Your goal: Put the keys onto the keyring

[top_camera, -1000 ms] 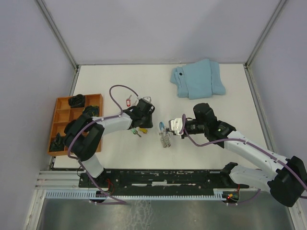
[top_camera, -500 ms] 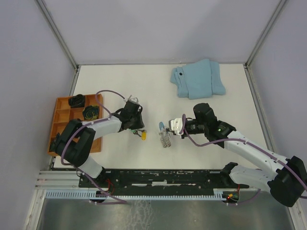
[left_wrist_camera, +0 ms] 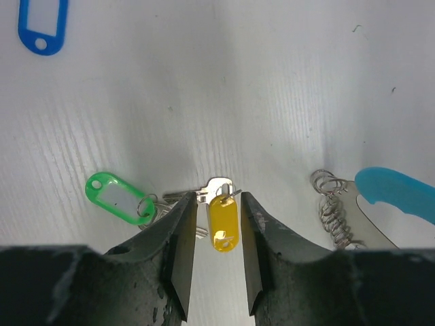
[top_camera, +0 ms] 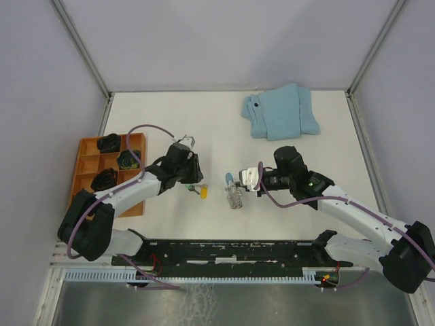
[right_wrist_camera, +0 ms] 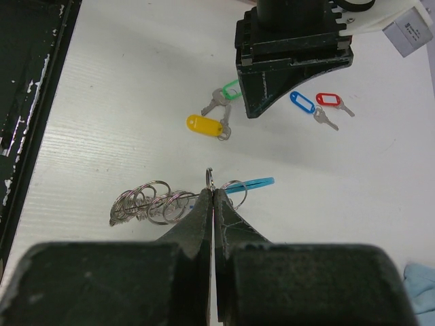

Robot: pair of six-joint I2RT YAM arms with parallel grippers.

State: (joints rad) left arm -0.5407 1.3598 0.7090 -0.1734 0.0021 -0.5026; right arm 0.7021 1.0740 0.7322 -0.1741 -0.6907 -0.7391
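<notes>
The keyring (right_wrist_camera: 153, 204) is a slack loop of grey wire coils with a bright blue plastic curve, and it looks light and floppy, likely to sag wherever it is unsupported. It lies just ahead of the right gripper (right_wrist_camera: 212, 193), whose jaws are pressed together on a strand of it; a pinch on the wire seems the firmest hold.

The yellow-tagged key (left_wrist_camera: 223, 221) lies flat on the table below the jaws of the left gripper (left_wrist_camera: 217, 207), which stand apart, not closed on it. The key is probably light, stiff and slick, so the thicker plastic tag should offer better purchase than the thin metal. A green-tagged key (left_wrist_camera: 119, 199) rests just beside it.
</notes>
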